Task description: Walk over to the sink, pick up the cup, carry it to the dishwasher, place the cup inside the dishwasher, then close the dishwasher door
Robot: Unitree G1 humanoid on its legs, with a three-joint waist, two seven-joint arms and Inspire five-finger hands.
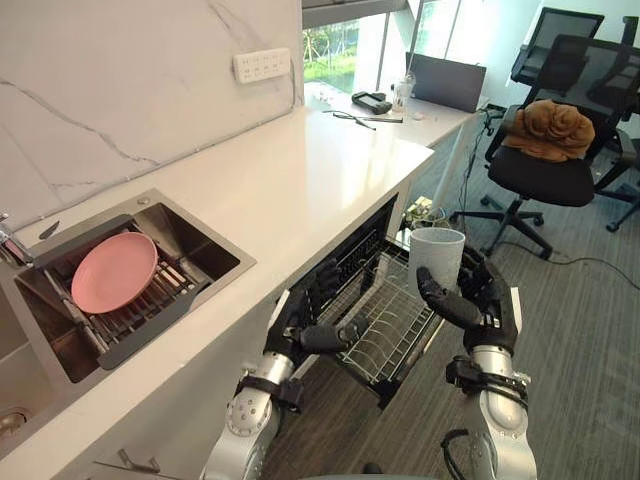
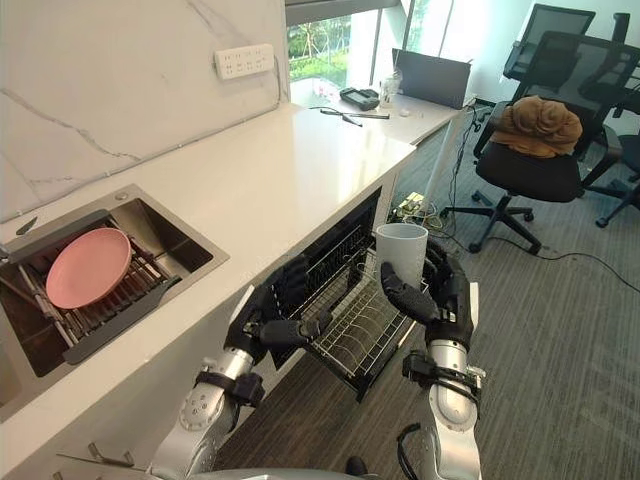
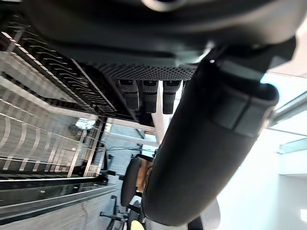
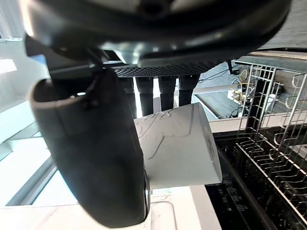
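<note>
Cup (image 1: pixel 437 255) is in the right hand (image 1: pixel 470 300): thumb across the near side, fingers wrapped round the far side, confirmed in the right wrist view. It is white, upright with its rim up, and held above the right part of the pulled-out dishwasher rack (image 1: pixel 385 335), not touching the wire. The rack sticks out from under the white countertop (image 1: pixel 300 170). Left hand (image 1: pixel 305 315) is moving by the rack's near-left corner, by the counter edge; it is open, neither gripping the wire nor resting there. Sink (image 1: pixel 205 232) is well to the left, with a pink plate (image 1: pixel 114 271) lying on its drain rack (image 1: pixel 150 318). Office chair (image 1: pixel 560 165) with a brown bundle (image 1: pixel 548 128) stands beyond the counter.
</note>
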